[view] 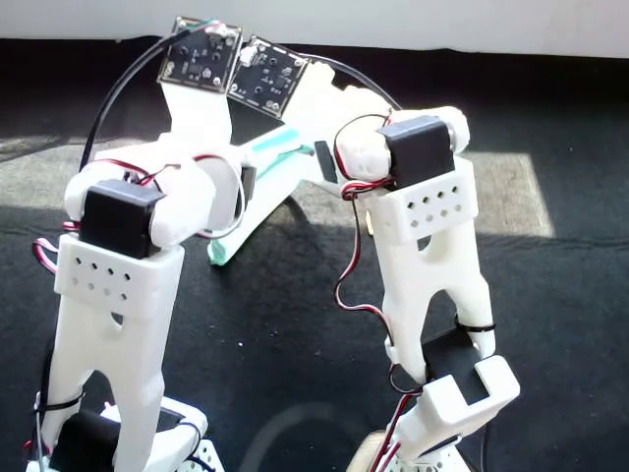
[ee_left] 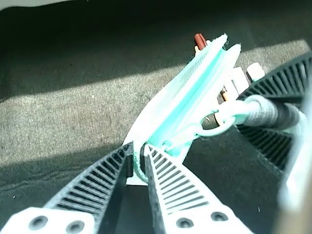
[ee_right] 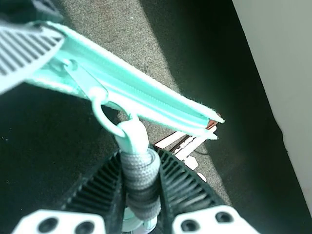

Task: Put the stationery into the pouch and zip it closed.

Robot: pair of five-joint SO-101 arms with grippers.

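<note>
A white pouch (view: 263, 175) with a mint-green zip hangs above the mat between my two arms. My left gripper (ee_left: 139, 158) is shut on the near end of the pouch (ee_left: 190, 92). The zip slider (ee_right: 73, 68) sits close to that end. My right gripper (ee_right: 140, 170) is shut on the grey pull cord (ee_right: 139, 163) tied to the slider's ring (ee_right: 105, 114). In the left wrist view the cord (ee_left: 265, 113) runs into the right gripper (ee_left: 273, 114). A reddish stationery tip (ee_left: 199, 40) lies on the mat under the pouch's far end, where the two edges stand slightly apart.
White stationery pieces (ee_right: 183, 144) lie on the dark mat (view: 550, 295) under the pouch's far end. A sunlit band crosses the mat. A pale wall (ee_right: 282, 58) runs along the back. Both arm bases stand at the front edge.
</note>
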